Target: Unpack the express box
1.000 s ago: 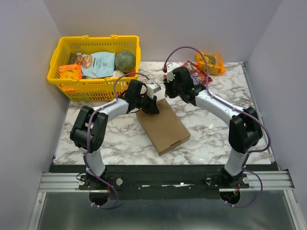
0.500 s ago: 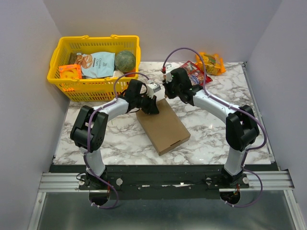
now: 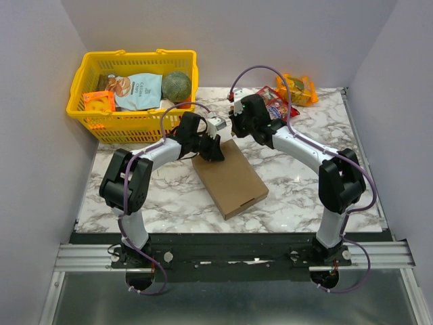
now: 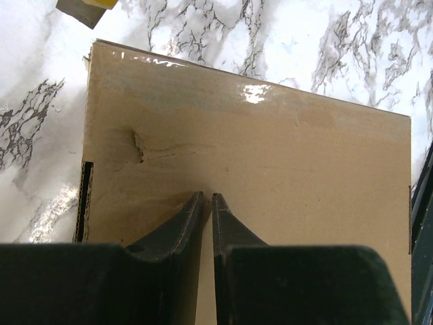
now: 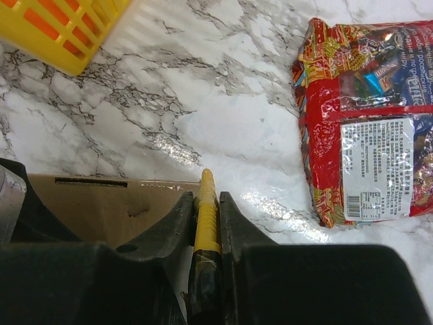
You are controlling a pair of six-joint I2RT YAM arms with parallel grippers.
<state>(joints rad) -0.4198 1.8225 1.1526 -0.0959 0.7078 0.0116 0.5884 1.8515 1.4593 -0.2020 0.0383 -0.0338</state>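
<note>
- At table centre: express box (image 3: 233, 179) lying flat, lid closed.
- Over its 11 o'clock corner: left gripper (image 4: 207, 200), fingers nearly pressed together, holding nothing.
- By its 12 o'clock edge: right gripper (image 5: 206, 203), clamped on slim yellow tool (image 5: 207, 184).

The express box (image 3: 230, 177), flat plain brown cardboard, lies closed and askew on the marble desk (image 3: 298, 183), its lid creased.
</note>
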